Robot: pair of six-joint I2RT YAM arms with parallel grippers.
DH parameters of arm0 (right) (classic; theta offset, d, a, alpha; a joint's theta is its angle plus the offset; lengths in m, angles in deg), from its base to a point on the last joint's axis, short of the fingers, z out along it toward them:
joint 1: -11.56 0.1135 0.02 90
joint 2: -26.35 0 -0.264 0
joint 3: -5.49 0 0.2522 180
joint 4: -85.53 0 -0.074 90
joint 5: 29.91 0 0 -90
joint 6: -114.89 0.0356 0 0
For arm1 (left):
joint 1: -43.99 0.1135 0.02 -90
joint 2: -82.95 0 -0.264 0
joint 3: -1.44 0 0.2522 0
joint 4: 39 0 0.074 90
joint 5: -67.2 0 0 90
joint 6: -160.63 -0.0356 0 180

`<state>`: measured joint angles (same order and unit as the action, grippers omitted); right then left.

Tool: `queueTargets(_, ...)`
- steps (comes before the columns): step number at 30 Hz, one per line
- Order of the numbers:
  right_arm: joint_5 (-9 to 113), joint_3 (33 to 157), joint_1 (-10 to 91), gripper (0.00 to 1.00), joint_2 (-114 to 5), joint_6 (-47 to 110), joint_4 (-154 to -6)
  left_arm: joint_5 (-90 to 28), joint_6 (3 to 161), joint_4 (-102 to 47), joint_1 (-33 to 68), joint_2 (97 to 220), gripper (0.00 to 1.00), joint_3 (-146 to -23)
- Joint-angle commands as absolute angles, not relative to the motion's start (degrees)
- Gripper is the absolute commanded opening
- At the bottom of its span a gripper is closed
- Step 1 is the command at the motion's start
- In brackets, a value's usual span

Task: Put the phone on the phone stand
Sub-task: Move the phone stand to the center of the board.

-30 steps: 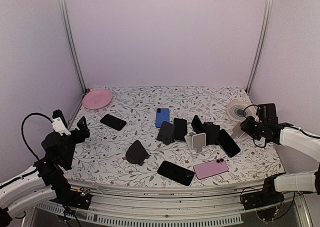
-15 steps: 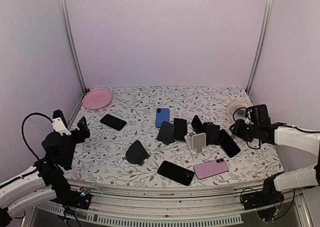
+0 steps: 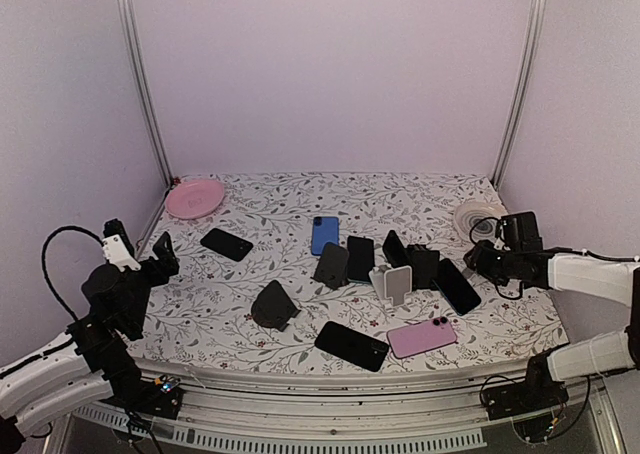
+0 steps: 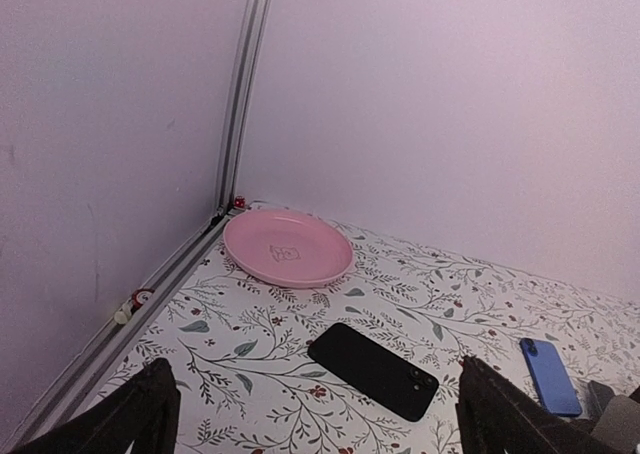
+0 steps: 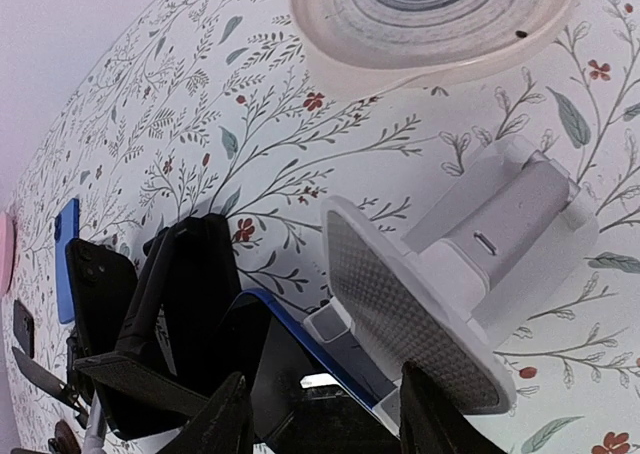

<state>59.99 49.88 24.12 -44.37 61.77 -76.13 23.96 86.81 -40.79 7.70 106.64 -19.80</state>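
Plain pale-lilac walls (image 3: 330, 74) close me in on three sides, evenly lit — silver posts (image 3: 140, 84) stand at the back corners. My table (image 3: 330, 398) wears a white cloth (image 3: 280, 199) printed with leafy sprigs and red flowers.

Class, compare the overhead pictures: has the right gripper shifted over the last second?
Yes. The right gripper has shifted left in the overhead view, closing in on the rightmost black phone, which has stayed put.
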Motion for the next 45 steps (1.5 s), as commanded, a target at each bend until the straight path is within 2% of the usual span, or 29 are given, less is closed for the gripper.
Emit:
queueTargets(1,61.47,47.45,20.52,0.51,-40.45,61.86,-76.19,23.96,87.14,-40.8,8.55,105.73,0.97,-18.95)
queueTargets(6,62.83,46.19,17.02,0.52,-35.47,61.21,-73.02,24.0,87.15,-40.75,8.57,105.95,0.97,-19.0)
queueTargets(10,63.92,45.64,14.68,0.6,-32.0,60.37,-71.19,23.97,87.15,-40.8,8.57,106.01,0.97,-18.99)
queueTargets(23,64.58,48.71,10.51,0.72,-28.61,55.01,-65.37,23.87,87.15,-40.75,8.57,105.84,0.97,-19.0)
queueTargets(31,70.1,50.17,12.07,0.94,-28.58,51.46,-63.23,23.79,87.14,-40.87,8.57,105.98,0.97,-19.0)
queueTargets(37,75.15,54.16,17.58,0.95,-35.98,50.03,-62.49,23.86,87.15,-40.89,8.57,106.1,0.97,-19.09)
queueTargets(45,79.99,56.44,18.95,0.89,-43.94,49.7,-60.99,23.86,87.15,-40.82,8.57,106.07,0.97,-19.03)
